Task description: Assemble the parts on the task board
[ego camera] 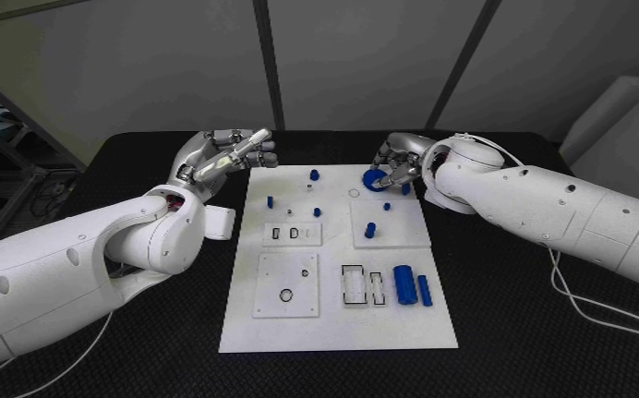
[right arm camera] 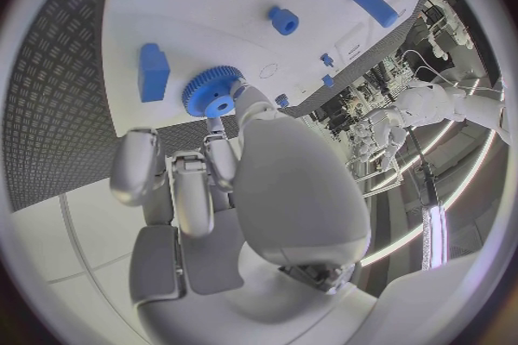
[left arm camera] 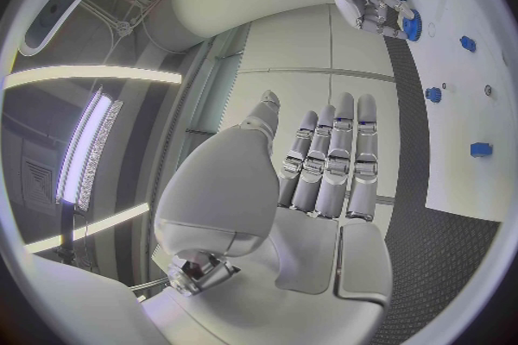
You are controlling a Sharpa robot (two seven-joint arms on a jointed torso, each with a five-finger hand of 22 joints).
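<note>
Robotics lab or test cell. Black table [ego camera: 533, 324] with textured matting, white task board [ego camera: 333, 324] laid out with small blue parts [ego camera: 403, 283]; grey partition panels [ego camera: 359, 38] with dark framing behind; strip lights [left arm camera: 91, 151] overhead; metal racking [ego camera: 20, 153] at the side.

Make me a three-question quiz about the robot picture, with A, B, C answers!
1. Where is the blue gear?
A. at the right hand's fingertips
B. in the left hand
C. off the table

2. What colour is the task board?
A. black
B. white
C. red

3. How is the left hand?
A. holding a gear
B. gripping the board
C. holding nothing, fingers straight

Answers: 1 A, the right wrist view shows the fingertips on the gear. 2 B, it is a white plate on the black table. 3 C, the left wrist view shows straight fingers with nothing in them.
</note>
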